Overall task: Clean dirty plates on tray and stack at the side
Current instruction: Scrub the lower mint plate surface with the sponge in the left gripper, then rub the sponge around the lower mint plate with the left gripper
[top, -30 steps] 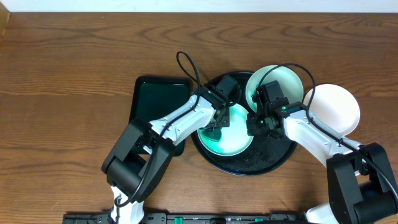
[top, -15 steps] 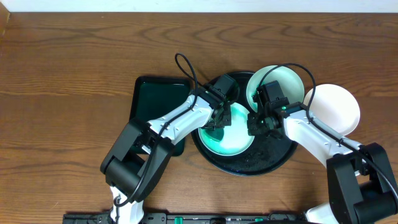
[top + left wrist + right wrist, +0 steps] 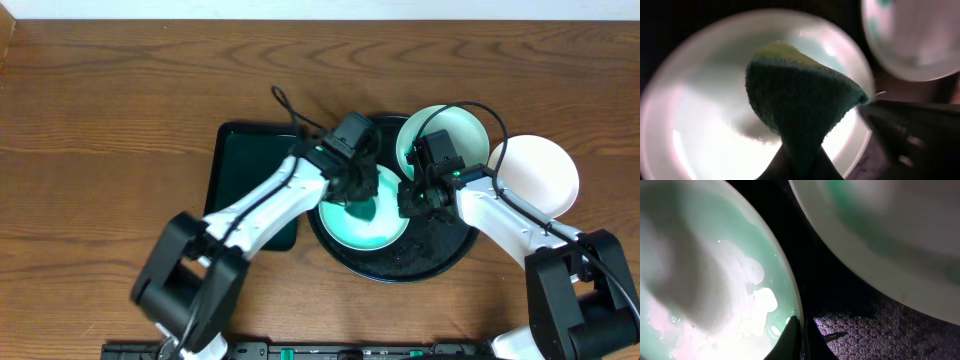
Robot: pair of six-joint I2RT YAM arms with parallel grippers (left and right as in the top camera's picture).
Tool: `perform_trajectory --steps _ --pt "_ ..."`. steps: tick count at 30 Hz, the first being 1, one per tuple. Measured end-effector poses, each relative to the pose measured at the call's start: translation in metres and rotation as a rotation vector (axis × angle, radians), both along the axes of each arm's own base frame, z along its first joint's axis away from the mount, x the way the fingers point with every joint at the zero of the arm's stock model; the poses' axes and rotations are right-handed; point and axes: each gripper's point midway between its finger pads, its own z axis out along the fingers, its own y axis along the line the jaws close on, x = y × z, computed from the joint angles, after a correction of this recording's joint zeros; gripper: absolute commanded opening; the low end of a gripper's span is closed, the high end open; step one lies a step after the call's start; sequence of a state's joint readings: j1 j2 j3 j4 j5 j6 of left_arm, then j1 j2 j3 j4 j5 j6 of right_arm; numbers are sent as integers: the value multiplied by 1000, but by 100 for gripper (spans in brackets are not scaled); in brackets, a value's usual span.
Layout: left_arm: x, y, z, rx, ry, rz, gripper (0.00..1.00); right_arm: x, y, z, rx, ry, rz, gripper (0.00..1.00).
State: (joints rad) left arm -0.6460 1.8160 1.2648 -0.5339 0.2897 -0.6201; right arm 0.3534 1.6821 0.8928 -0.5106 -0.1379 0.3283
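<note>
Our left gripper (image 3: 354, 190), clamped on the sponge (image 3: 800, 95), has swung across the plate (image 3: 372, 234) from its left side toward centre, so scrubbing continues. Our right gripper (image 3: 412, 200) pinches the plate rim, steadying it on the tray (image 3: 440, 258). We judge stacking still some way off.

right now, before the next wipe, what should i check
1. Sponge pinched in left gripper: ok.
2. Right gripper clamped on the rim of the centre plate: ok.
3. Centre plate lying inside the tray: ok.
4. Smear gone from centre plate: cannot tell, the sponge covers its middle.
5. Second plate seated in the tray: not ok, it overhangs the far rim.
6. White plate set aside on the table, right of the tray: ok.
</note>
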Motion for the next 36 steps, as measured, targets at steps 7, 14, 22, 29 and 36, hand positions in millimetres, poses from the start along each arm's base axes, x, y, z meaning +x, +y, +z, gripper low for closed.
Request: perform_trajectory --steps 7,14,22,29,36 --pt "12 23 3 58 -37 31 8 0 2 1 11 -1 14 19" --pt "15 34 0 123 -64 42 8 1 0 0 4 -7 11 1" --pt "10 43 -18 157 -59 48 7 1 0 0 3 -8 12 1" --pt "9 48 -37 201 -27 82 7 1 0 0 3 -7 12 1" --pt "8 43 -59 238 -11 72 7 1 0 0 3 -8 13 1"
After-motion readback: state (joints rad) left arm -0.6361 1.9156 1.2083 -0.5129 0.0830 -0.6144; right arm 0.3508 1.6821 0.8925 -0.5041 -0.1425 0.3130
